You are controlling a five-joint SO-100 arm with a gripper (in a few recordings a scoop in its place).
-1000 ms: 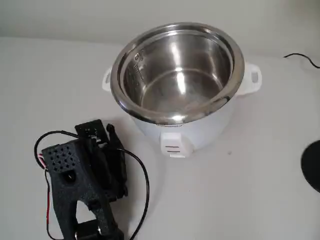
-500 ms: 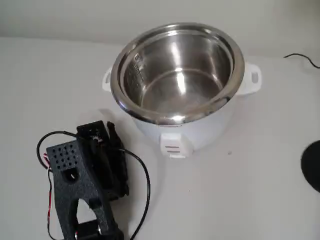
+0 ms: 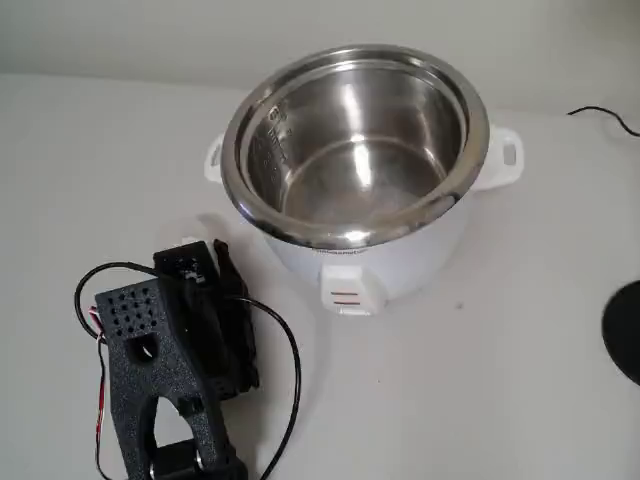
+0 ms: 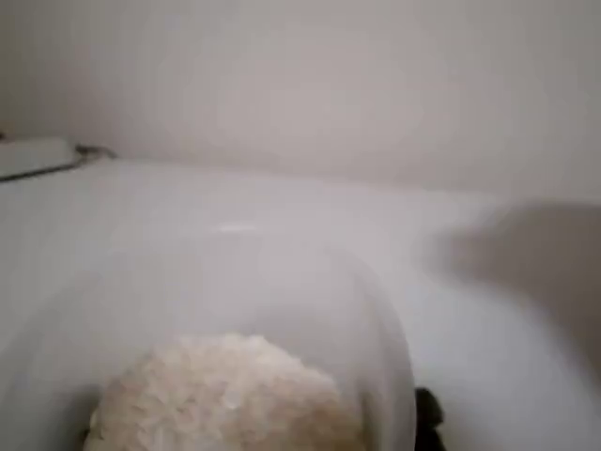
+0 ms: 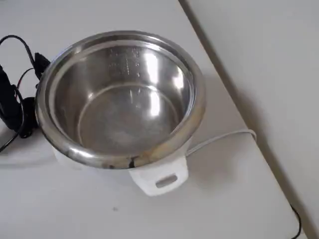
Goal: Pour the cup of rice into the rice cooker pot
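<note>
The translucent cup point(image 4: 376, 319) fills the lower part of the wrist view, right up against the camera, with a heap of white rice point(image 4: 225, 395) inside. A dark fingertip point(image 4: 428, 413) shows by its right wall. My black gripper point(image 3: 216, 262) hangs low over the table, left of and below the rice cooker pot point(image 3: 300, 190) in the fixed view, and it hides the cup there. The shiny steel pot point(image 5: 65, 94) sits in its white cooker body point(image 3: 400, 260) with no rice in it. Whether the fingers grip the cup is not visible.
A dark round object point(image 3: 626, 330) lies at the right edge of the fixed view, and a black cable point(image 3: 600, 113) runs above it. In the overhead view the cooker's white cord point(image 5: 219, 137) leads to the table's right edge point(image 5: 239, 112). My arm's wires point(image 3: 285, 350) loop over the table.
My arm has shifted slightly to the right and toward the cooker. The pot has not moved.
</note>
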